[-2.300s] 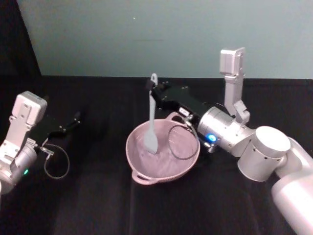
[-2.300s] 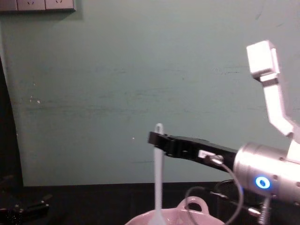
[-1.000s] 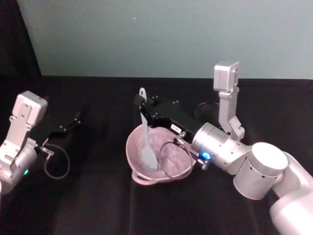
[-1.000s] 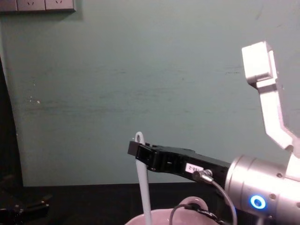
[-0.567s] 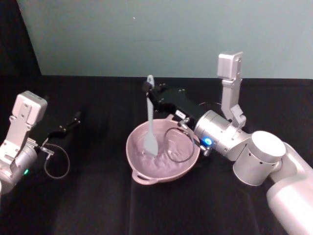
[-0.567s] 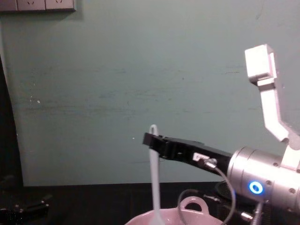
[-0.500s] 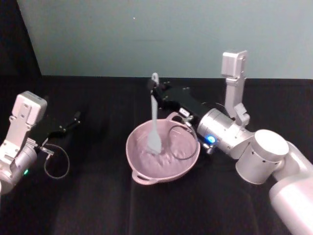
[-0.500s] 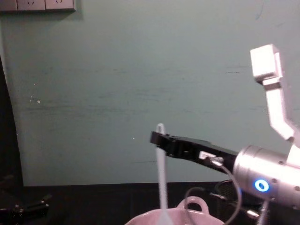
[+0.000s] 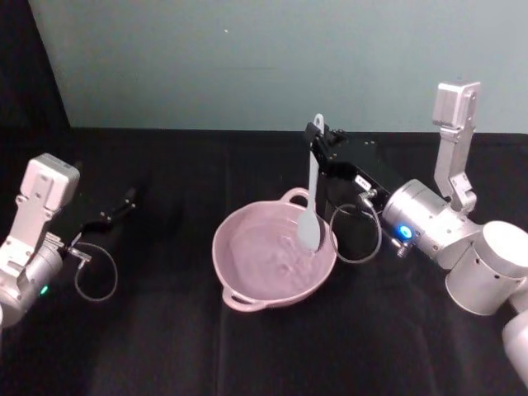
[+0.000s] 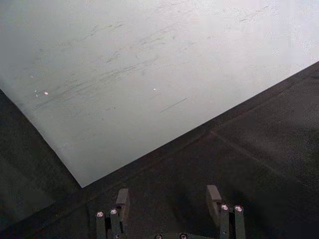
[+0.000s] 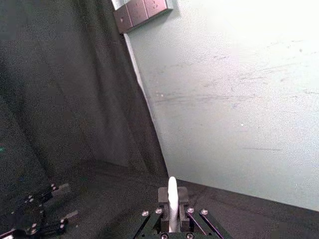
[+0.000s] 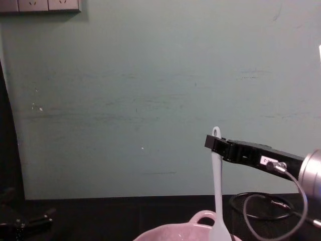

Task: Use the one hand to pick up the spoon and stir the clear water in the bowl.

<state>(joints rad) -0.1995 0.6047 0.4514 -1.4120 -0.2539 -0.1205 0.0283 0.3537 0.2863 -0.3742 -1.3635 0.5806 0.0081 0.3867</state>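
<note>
Your R hand [image 9: 316,136] is closed on the spoon [image 9: 311,194], pinching the handle just below its holed end. The spoon hangs near upright, blade down inside the bowl [image 9: 229,235]. The blade sits on the robot's right side of the bowl, close to that rim, with its tip at the water [image 9: 276,262]. You can see faint glints on the water near the blade.

In the chest view the R hand [image 12: 213,142] reaches in from the right, roughly level. The spoon [image 12: 216,186] drops straight from it to the bowl [image 12: 203,218], just beside the loop on the far rim. In the right wrist view the handle [image 11: 172,186] stands clamped between the fingers of the R hand [image 11: 170,195].

The bowl sits mid-bench [image 9: 165,346] on black cloth, one loop at its far rim and one at its near rim. A grey cable [image 9: 360,239] loops off the R arm next to the bowl's right rim.

Your L hand [image 9: 125,200] is parked far left, well apart from the bowl and low over the bench. Its fingers are spread with nothing between them, as the left wrist view of the L hand [image 10: 168,199] shows. It also appears dimly at the chest view's lower-left corner [image 12: 30,221].
</note>
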